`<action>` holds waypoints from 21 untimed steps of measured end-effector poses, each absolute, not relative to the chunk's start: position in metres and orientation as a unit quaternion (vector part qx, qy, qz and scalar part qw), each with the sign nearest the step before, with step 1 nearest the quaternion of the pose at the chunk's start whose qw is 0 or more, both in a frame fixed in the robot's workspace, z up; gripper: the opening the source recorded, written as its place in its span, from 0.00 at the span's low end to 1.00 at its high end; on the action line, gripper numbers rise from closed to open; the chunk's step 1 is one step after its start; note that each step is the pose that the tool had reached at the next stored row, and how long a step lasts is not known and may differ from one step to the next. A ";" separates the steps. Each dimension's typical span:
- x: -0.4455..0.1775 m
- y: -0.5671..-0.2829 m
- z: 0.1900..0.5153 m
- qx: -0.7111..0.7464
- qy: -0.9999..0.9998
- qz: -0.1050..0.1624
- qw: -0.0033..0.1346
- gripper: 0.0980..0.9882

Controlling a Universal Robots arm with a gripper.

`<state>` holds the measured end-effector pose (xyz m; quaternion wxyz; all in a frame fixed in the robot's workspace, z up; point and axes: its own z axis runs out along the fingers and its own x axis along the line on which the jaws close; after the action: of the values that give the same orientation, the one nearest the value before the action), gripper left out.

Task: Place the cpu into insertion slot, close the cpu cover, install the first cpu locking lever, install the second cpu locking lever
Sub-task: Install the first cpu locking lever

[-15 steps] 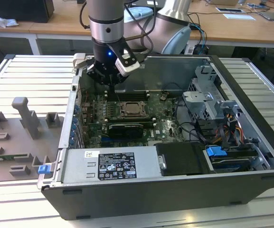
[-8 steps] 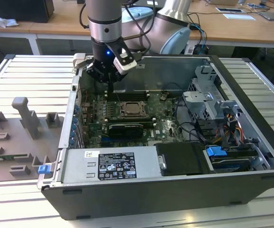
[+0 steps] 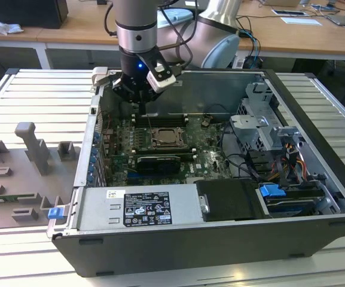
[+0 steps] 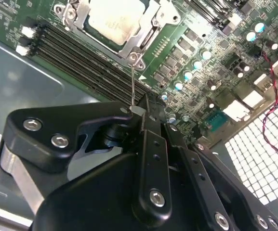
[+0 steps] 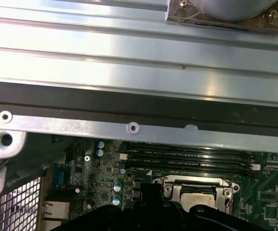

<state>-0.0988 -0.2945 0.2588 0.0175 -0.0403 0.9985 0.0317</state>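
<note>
Fingers (image 4: 153,139) pinch locking lever (image 4: 132,82) beside cpu (image 4: 112,19).

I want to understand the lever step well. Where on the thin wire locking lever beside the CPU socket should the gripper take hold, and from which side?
Probably the free upper end of the locking lever, from above. The wire stands up from a corner of the CPU cover, away from the board, while memory slots crowd its foot. The gripper is at that end.
</note>
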 end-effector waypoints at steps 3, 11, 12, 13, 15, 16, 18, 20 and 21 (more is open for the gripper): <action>-0.095 -0.294 0.259 -0.040 0.999 0.032 0.018 0.01; -0.086 -0.294 0.259 -0.040 0.999 0.032 0.017 0.01; -0.085 -0.294 0.258 -0.040 0.999 0.032 0.018 0.01; -0.084 -0.294 0.258 -0.040 0.999 0.032 0.018 0.01; -0.082 -0.294 0.258 -0.040 0.999 0.032 0.018 0.01; -0.081 -0.294 0.258 -0.040 0.999 0.032 0.018 0.01; -0.080 -0.294 0.258 -0.040 0.999 0.032 0.018 0.01; -0.078 -0.294 0.258 -0.040 0.999 0.032 0.018 0.01; -0.077 -0.294 0.258 -0.040 0.999 0.032 0.018 0.01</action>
<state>-0.0775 -0.2944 0.2583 0.0175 -0.0403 0.9985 0.0318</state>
